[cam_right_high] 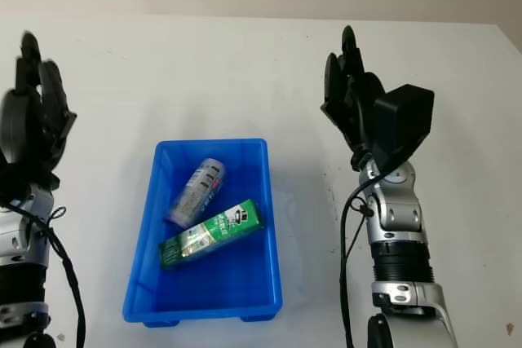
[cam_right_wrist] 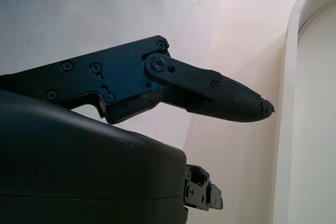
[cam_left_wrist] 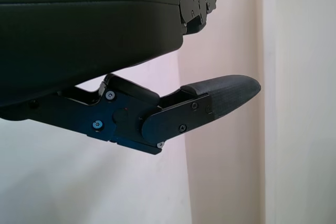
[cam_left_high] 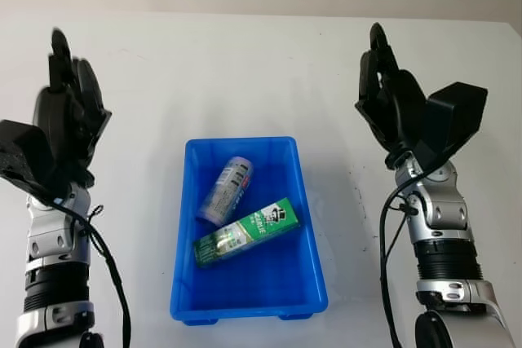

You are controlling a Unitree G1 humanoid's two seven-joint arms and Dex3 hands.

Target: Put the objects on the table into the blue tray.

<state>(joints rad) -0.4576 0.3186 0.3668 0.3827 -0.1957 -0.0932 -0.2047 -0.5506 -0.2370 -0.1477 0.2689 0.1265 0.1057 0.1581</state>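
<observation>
two items lying in blue tray at centre | left robot hand, right robot hand hovering released either side | task looking done

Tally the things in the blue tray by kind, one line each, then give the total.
Can, silver-grey, lying on its side in the blue tray: 1
Box, green, lying in the tray nearer the robot than the can: 1
Total: 2
</observation>
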